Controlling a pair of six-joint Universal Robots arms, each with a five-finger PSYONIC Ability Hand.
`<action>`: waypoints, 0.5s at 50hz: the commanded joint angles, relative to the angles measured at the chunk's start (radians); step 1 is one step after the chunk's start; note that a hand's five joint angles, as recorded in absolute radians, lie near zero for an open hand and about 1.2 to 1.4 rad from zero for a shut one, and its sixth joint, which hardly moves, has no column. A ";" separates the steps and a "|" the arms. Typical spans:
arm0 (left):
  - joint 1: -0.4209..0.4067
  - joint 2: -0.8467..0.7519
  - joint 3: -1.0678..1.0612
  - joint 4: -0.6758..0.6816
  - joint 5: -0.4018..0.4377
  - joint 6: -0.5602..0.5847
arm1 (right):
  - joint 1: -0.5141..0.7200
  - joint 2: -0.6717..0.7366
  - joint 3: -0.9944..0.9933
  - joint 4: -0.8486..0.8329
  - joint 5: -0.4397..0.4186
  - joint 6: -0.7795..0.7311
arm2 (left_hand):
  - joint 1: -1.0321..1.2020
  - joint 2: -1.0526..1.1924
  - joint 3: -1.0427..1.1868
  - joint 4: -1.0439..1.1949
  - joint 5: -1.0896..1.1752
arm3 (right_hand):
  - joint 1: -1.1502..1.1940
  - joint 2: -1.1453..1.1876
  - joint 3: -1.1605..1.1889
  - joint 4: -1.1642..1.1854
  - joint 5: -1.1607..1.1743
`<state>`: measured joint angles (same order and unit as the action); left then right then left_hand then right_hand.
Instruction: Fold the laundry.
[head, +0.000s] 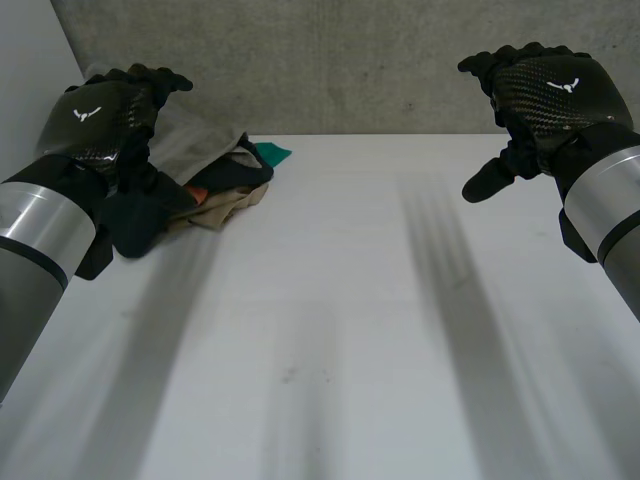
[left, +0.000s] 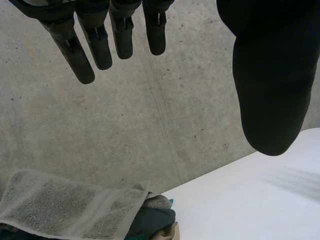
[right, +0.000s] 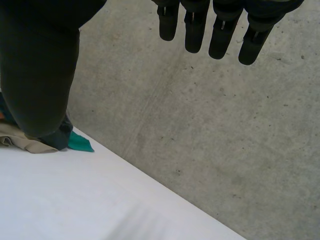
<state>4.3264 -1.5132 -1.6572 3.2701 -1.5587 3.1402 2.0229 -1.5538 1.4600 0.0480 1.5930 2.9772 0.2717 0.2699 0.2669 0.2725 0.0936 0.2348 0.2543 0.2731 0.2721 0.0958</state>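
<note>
Laundry (head: 222, 190): one crumpled heap at the far left corner of the table, nothing folded as far as I can see

Table (head: 330, 340): the near part is bare white with no garment laid out, so pretty much the whole job is left

Left hand (head: 105, 125): up in the air right by the heap, fingers (left: 80, 55) straight, thumb spread off to the side, holding nothing

Right hand (head: 545, 95): raised on the other side, well apart from the heap, fingers (right: 192, 30) relaxed and empty too

Heap contents: grey towel (left: 65, 207) on top, dark and tan bits under it, and a teal piece (head: 272, 153) poking out on the wall side

Not sure: the dark lump under the left hand could be its thumb or a dark garment, can't tell from the head view

Wall (head: 330, 60): bare concrete right behind the table's far edge

To do: I'd guess pull one piece out, spread it flat on the bare part, fold, then repeat for the rest
</note>
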 joint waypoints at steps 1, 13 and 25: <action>0.001 0.002 0.004 0.000 0.000 0.000 | 0.000 0.000 0.003 -0.002 -0.001 -0.010 | -0.097 -0.095 -0.092 -0.098 -0.094 | -0.060 -0.080 -0.099 -0.098 -0.096; 0.007 -0.044 0.088 0.019 0.012 0.006 | 0.000 0.000 0.002 -0.002 -0.001 -0.010 | -0.091 -0.089 -0.086 -0.091 -0.087 | -0.060 -0.080 -0.099 -0.098 -0.096; 0.176 -0.439 0.451 0.034 0.121 0.242 | 0.002 0.001 0.005 -0.004 -0.002 -0.012 | -0.079 -0.077 -0.074 -0.080 -0.075 | -0.060 -0.080 -0.099 -0.098 -0.096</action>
<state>4.4017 -1.7627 -1.3723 3.3013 -1.4888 3.2368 2.0238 -1.5529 1.4632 0.0460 1.5914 2.9652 0.2717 0.2070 0.2112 0.2037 0.0491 0.2244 0.2065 0.2104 0.2109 0.0479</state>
